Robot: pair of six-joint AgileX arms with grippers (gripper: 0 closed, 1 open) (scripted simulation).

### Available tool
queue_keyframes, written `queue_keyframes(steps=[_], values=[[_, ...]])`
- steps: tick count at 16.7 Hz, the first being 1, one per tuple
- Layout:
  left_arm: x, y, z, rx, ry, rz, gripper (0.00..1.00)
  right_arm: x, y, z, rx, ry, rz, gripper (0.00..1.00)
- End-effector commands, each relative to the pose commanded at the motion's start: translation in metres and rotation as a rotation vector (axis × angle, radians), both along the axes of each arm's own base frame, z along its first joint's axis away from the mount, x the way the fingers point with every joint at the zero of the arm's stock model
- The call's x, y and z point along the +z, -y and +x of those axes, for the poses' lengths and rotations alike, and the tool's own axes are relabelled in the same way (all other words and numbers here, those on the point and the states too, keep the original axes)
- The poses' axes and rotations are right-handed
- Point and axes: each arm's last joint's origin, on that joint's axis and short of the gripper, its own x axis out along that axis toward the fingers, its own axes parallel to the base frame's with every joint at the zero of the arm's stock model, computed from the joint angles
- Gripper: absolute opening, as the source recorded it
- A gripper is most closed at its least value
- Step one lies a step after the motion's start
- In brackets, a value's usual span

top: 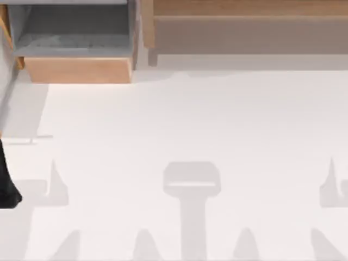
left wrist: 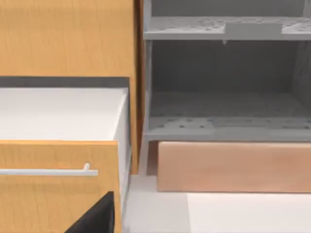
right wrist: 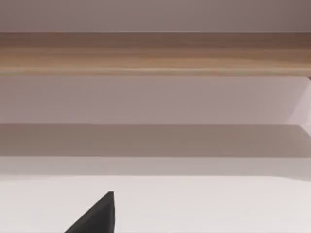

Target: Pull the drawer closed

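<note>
Top view: a grey open shelf unit sits at the table's far left corner; the open drawer barely shows at the left edge. The shelf unit's light tan base panel is under the grey shelf. The panel's front edge runs straight and parallel to the table's (top: 190, 119) far edge. A narrow wooden post (top: 147, 27) separates the shelf unit's right side from the long wooden ledge (top: 244, 32), whose taupe face lies further back than the tan panel. The white surface in front of both is bare (only shadows cross it). The left arm (top: 7, 187) appears as a dark shape at the left edge, close to the drawer's front.

Left wrist view: the shelf unit is seen front-on, with the grey cavity above the tan panel. The open drawer, with an orange front panel (left wrist: 53, 194) and a pale bar handle (left wrist: 48, 171), stands beside it. A dark part of the left gripper (left wrist: 97, 218) lies low against that panel; its jaw state cannot be told.

Right wrist view: the ledge (right wrist: 155, 53) spans the far side. A dark part of the right gripper (right wrist: 95, 216) sits over the white table, short of the ledge; its jaw state cannot be told.
</note>
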Motion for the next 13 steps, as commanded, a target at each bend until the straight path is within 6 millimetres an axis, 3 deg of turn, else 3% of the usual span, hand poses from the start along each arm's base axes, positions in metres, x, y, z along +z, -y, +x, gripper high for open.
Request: queue_keyframes(steps=[3, 7, 13], values=[[0.003, 0.001, 0.000, 0.001, 0.006, 0.001, 1.00, 0.000, 0.000, 0.000, 0.000, 0.000, 0.000, 1.00], [0.031, 0.009, 0.006, 0.005, 0.043, -0.002, 1.00, 0.000, 0.000, 0.000, 0.000, 0.000, 0.000, 1.00], [0.078, 0.048, 0.048, -0.002, 0.029, -0.013, 1.00, 0.000, 0.000, 0.000, 0.000, 0.000, 0.000, 1.00]])
